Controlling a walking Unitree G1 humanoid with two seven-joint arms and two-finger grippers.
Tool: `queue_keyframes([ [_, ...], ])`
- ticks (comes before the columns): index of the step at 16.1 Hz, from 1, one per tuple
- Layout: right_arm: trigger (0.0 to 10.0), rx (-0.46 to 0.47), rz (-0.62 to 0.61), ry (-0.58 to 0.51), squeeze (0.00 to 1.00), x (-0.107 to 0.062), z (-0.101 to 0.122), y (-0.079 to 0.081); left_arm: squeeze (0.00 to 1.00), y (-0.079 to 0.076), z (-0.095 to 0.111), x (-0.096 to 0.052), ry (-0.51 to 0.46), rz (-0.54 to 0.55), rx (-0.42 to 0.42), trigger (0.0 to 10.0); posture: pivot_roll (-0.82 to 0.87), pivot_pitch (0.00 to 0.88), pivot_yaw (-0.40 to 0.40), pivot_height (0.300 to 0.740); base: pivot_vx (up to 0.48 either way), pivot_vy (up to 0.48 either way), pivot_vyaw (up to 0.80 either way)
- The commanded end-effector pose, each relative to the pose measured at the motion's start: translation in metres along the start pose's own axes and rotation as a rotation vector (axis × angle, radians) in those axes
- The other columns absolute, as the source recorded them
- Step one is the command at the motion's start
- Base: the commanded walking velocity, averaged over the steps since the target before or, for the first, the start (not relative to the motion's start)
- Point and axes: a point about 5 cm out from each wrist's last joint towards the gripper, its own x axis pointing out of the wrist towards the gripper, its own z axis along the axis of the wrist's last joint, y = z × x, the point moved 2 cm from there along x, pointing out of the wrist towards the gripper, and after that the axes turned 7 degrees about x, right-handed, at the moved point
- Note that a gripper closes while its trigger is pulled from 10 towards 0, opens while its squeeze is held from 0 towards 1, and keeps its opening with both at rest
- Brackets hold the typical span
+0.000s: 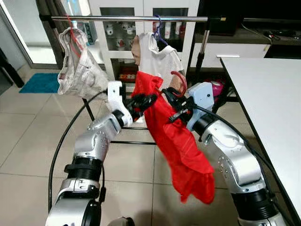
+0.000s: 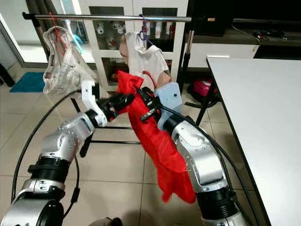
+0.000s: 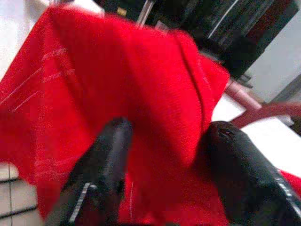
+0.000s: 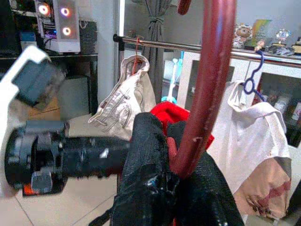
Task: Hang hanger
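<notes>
- no brand or label I can actually read anywhere; the beige shirt (image 1: 77,66) on the far left of the rail (image 1: 127,18) has some printed lettering on it, but it's too crumpled and small to make out
- containers: the white glass-door cabinet (image 1: 141,28) behind the rail holds small items on its shelves, too tiny to tell what they are
- the dark red hanger (image 4: 207,89) sits in the right gripper (image 4: 164,174); its fingers (image 4: 146,155) are pinched tight on the stem just below the hook; the hook curls up in front of the rail, not on it yet
- a red garment (image 1: 176,141) is draped on that hanger and hangs down between the two arms, below the rail
- left gripper (image 1: 143,101) reaches in from the left at the garment's upper edge; in the left wrist view its fingers (image 3: 106,160) are spread apart with red cloth bunched between them; can't tell if they're really squeezing it
- a white top (image 1: 157,54) hangs on a blue hanger (image 1: 159,28) in the middle of the rail, right behind the red one
- white table (image 1: 268,103) on the robot's right; teal mat (image 1: 40,82) on the tiled floor far left
</notes>
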Motion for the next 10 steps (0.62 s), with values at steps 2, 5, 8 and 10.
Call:
queue_keyframes([
  [2,0.0,-0.012,-0.013,-0.065,0.00,0.001,0.016,-0.003,0.00,-0.004,0.006,0.002,-0.017,-0.024,0.050,0.0,-0.16,0.000,0.078,0.740,0.000,0.000,0.00],
  [5,0.0,-0.014,-0.007,-0.062,0.00,0.001,0.016,-0.003,0.00,-0.007,0.006,0.003,-0.021,-0.038,0.055,0.0,-0.16,0.000,0.072,0.740,0.000,0.000,0.00],
  [8,0.0,-0.020,-0.013,-0.045,0.00,0.003,0.013,-0.004,0.00,-0.006,0.005,0.001,-0.012,-0.036,0.107,0.0,-0.15,0.000,0.064,0.740,0.000,0.000,0.00],
  [10,0.0,-0.026,-0.065,-0.005,0.00,0.003,0.007,-0.013,0.00,-0.011,0.005,0.000,0.006,-0.063,0.186,0.0,-0.15,0.000,0.060,0.740,0.000,0.000,0.00],
])
